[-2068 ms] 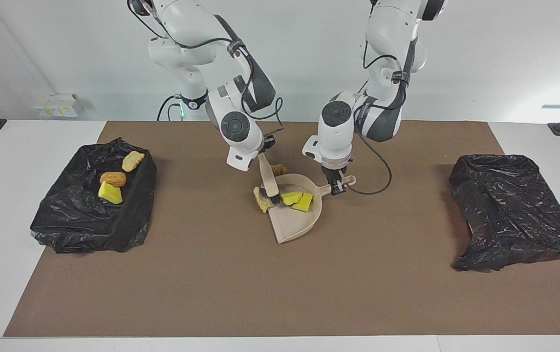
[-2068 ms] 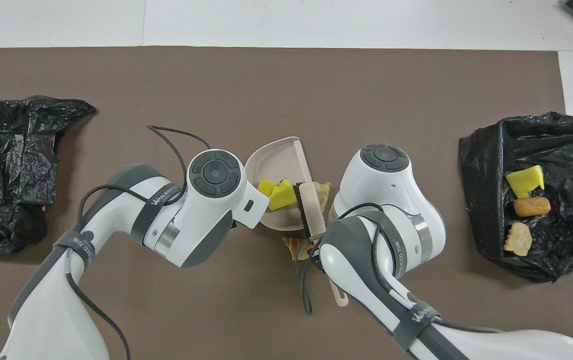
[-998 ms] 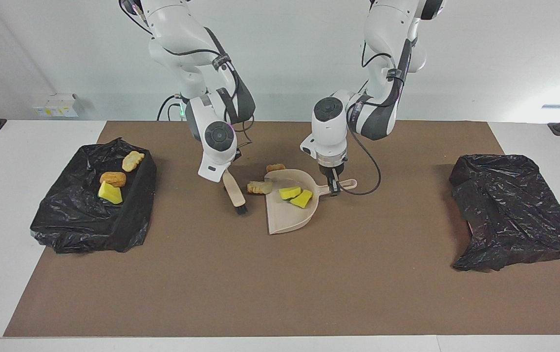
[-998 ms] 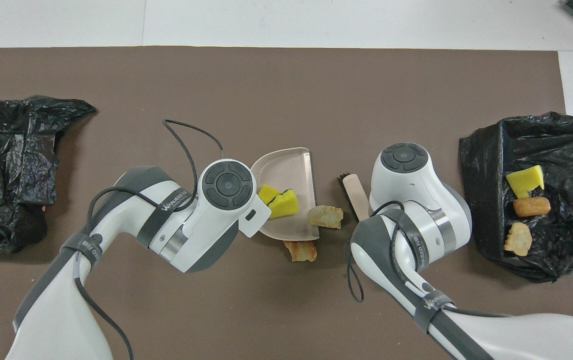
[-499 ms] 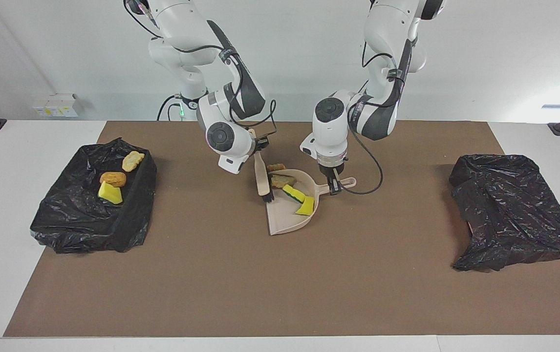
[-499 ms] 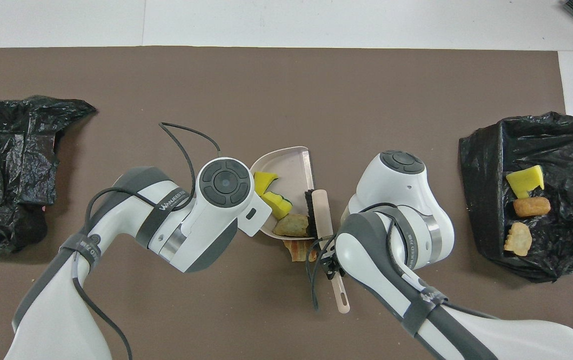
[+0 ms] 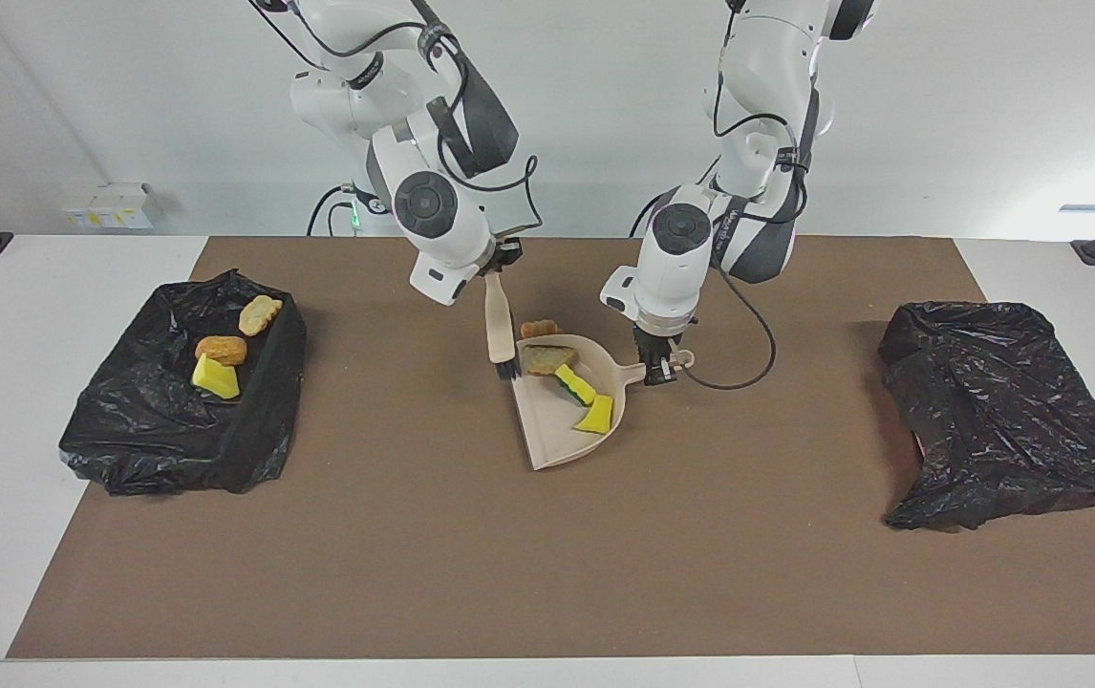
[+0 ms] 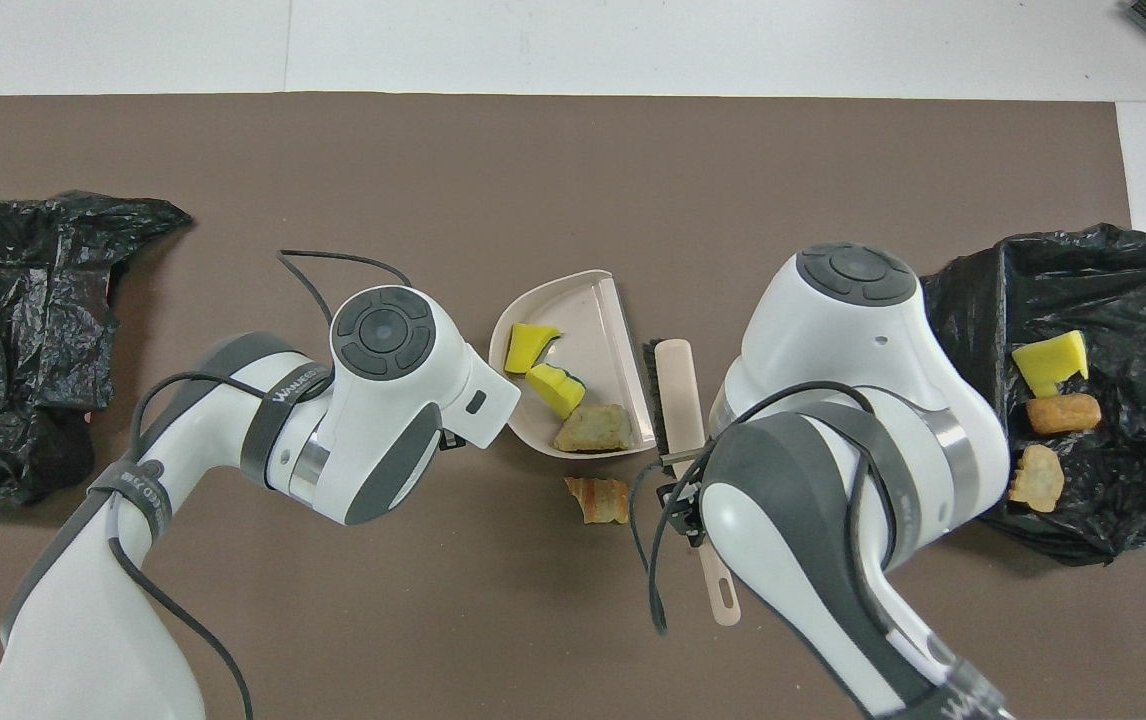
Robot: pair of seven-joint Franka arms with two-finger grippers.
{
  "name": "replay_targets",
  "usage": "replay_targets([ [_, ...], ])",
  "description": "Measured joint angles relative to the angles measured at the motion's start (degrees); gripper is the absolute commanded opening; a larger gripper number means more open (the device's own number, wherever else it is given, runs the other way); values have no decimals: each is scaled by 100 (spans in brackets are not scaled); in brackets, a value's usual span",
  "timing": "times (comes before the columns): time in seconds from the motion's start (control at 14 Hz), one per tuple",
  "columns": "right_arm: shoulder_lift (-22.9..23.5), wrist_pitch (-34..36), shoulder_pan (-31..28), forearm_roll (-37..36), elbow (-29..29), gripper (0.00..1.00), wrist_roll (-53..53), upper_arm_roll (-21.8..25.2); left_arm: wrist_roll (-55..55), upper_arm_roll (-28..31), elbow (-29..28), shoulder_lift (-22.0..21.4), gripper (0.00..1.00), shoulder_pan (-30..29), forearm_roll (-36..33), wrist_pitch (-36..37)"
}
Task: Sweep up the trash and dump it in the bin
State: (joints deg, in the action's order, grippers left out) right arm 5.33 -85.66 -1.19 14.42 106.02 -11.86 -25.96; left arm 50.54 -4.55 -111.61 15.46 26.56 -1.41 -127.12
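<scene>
Since half a second ago the brush [image 7: 498,320] has lifted off the mouth of the dustpan [image 7: 562,435] and hangs slanted just above the worktop [image 7: 547,573], bristles down beside the pan's lip. The brown lump [image 7: 547,359] it was pushing now lies inside the pan.

Nearest the robots, one tan lump [image 7: 539,329] lies loose on the worktop, just outside the pan's closed edge. The right gripper [image 7: 502,260] is above it, jaws closed on the top of the brush handle. The left gripper [image 7: 654,366] is down at the pan's handle, jaws clamped on it. Farther out, the pan also holds two yellow chunks [image 7: 573,384].

The bin [image 7: 175,459], a box lined with a black bag, sits toward the right arm's end of the worktop. It already holds three pieces of trash [image 7: 221,350]. A second black bag [image 7: 997,411] lies crumpled at the left arm's end.

The step in hand looks like sweeping, between strokes, with one piece left to collect. The stray lump sits at the pan's closed side, not at its mouth. So the next move probably calls for bringing the brush around that lump and drawing it to the open lip, or turning the pan toward it. The left arm has to keep the pan flat and steady, and only then carry it to the bin.
</scene>
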Motion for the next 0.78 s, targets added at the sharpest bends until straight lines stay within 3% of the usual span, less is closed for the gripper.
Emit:
replay_targets([
  [0.36, -1171, 651, 17, 262, 155, 0, -164, -52, 1068, 21, 434, 37, 0, -600, 67, -13],
  [0.78, -1412, 398, 196, 604, 923, 0, -584, -64, 2398, 39, 1278, 26, 0, -1546, 69, 967],
])
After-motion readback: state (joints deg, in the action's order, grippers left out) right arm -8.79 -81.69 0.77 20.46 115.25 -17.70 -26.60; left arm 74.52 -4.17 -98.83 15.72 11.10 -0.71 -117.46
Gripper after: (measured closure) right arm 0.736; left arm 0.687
